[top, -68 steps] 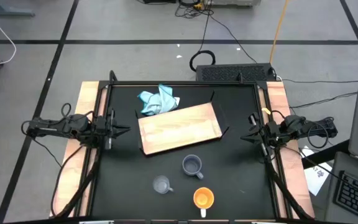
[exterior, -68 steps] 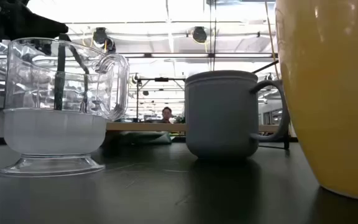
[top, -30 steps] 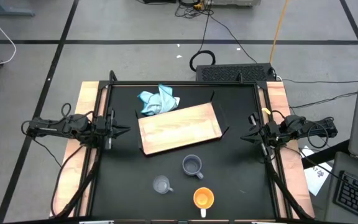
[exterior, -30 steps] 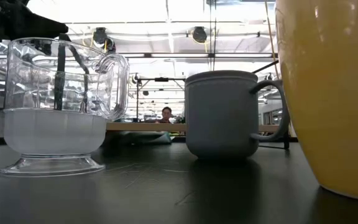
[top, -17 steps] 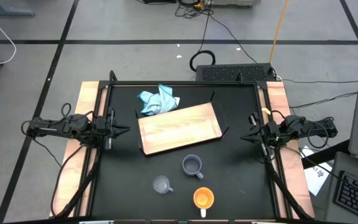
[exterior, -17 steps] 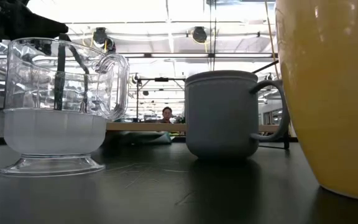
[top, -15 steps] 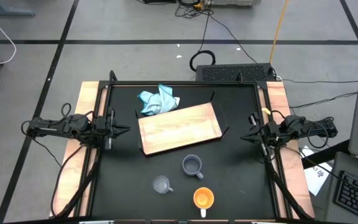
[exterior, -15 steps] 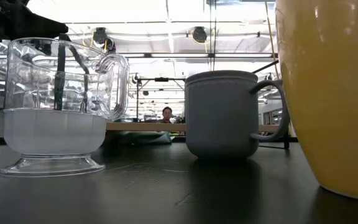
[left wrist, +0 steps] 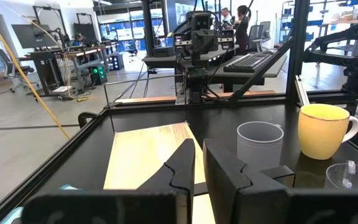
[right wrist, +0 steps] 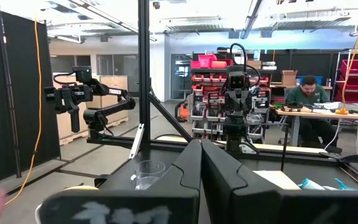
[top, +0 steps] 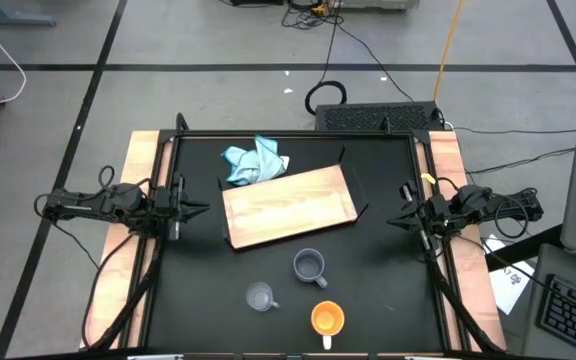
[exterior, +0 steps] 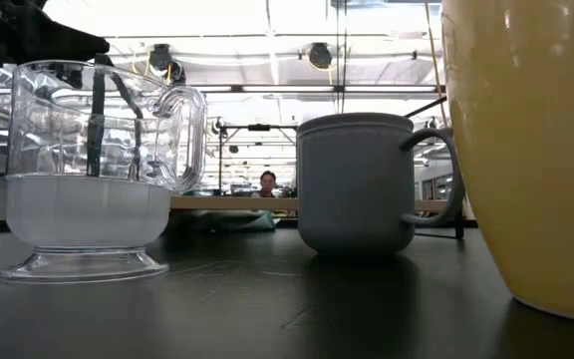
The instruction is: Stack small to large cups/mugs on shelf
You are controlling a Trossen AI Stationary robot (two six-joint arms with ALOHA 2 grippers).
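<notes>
Shelf (top: pixel 289 204) lies flat mid-table, long axis tilted toward the right gripper (top: pixel 398 219). Three cups stand apart near its front edge: glass cup (top: pixel 260 296), grey-blue mug (top: pixel 309 265), orange mug (top: pixel 327 319), handle toward the table's front. Left gripper (top: pixel 196 208) and the right one both clenched, empty.

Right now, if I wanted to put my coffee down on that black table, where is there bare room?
The wooden shelf is bare on top. The black table is open right of the orange mug, and left of the clear glass cup. It is crowded near the front, where those two and the grey-blue mug cluster. The blue cloth fills the far-left corner.
</notes>
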